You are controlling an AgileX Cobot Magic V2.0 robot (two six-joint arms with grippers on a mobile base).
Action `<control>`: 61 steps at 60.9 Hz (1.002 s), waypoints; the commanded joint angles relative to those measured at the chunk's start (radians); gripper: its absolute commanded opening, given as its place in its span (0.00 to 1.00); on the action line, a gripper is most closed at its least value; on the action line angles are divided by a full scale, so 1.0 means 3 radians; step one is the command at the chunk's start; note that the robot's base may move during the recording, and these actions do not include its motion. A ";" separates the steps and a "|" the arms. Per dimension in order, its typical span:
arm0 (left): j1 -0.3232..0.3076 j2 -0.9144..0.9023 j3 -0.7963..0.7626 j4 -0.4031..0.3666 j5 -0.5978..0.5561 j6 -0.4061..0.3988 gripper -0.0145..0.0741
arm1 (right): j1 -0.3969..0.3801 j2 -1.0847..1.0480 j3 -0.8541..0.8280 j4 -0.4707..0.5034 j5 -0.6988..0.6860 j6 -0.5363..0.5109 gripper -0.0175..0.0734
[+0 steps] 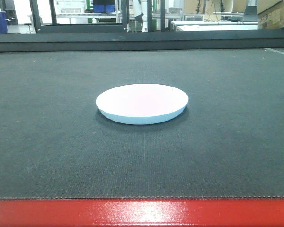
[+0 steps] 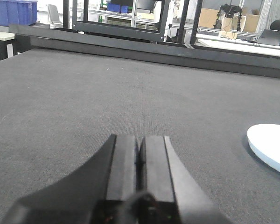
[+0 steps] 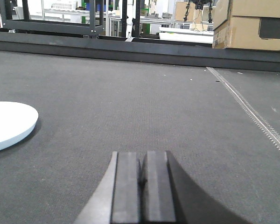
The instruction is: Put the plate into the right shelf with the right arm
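Note:
A round white plate [image 1: 142,103] lies flat in the middle of the dark grey table top [image 1: 47,142]. Part of the plate [image 2: 270,144] shows at the right edge of the left wrist view, and part of the plate [image 3: 9,123] at the left edge of the right wrist view. My left gripper [image 2: 140,140] sits well above the mat, shut, with nothing between its fingers. My right gripper [image 3: 141,156] is likewise shut and empty, to the right of the plate and apart from it. Neither gripper shows in the front view. The right shelf is out of view.
A red frame edge [image 1: 142,213] runs along the table's near side. A raised dark ledge [image 1: 142,40] bounds the far side. Cardboard boxes [image 3: 252,23] stand beyond the far right corner. A stitched seam [image 3: 252,112] crosses the mat on the right. Blue bins [image 2: 14,11] stand far left.

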 commanded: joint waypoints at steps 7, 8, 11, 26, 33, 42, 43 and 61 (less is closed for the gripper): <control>0.0010 -0.0036 0.0023 0.0001 -0.0296 -0.0020 0.11 | -0.0021 -0.0027 -0.0016 0.0002 -0.0278 -0.0020 0.25; 0.0010 -0.0036 0.0023 0.0001 -0.0296 -0.0020 0.11 | -0.0021 -0.0027 -0.0016 0.0002 -0.0278 -0.0020 0.25; 0.0010 -0.0036 0.0023 0.0001 -0.0296 -0.0020 0.11 | -0.0021 -0.0027 -0.0016 0.0002 -0.0278 -0.0020 0.25; 0.0010 -0.0036 0.0023 0.0001 -0.0296 -0.0020 0.11 | -0.0021 -0.0027 -0.0016 0.0002 -0.0278 -0.0020 0.25; 0.0010 -0.0036 0.0023 0.0001 -0.0296 -0.0020 0.11 | -0.0021 -0.0027 -0.0016 0.0002 -0.0278 -0.0020 0.25; 0.0010 -0.0036 0.0023 0.0001 -0.0296 -0.0020 0.11 | -0.0021 -0.0027 -0.0016 0.0002 -0.0388 -0.0020 0.25; 0.0010 -0.0036 0.0023 0.0001 -0.0296 -0.0020 0.11 | -0.0021 -0.0027 -0.0016 0.0002 -0.0401 -0.0020 0.25; 0.0010 -0.0036 0.0023 0.0001 -0.0296 -0.0020 0.11 | -0.0021 0.0136 -0.0682 0.0005 0.0211 0.0071 0.27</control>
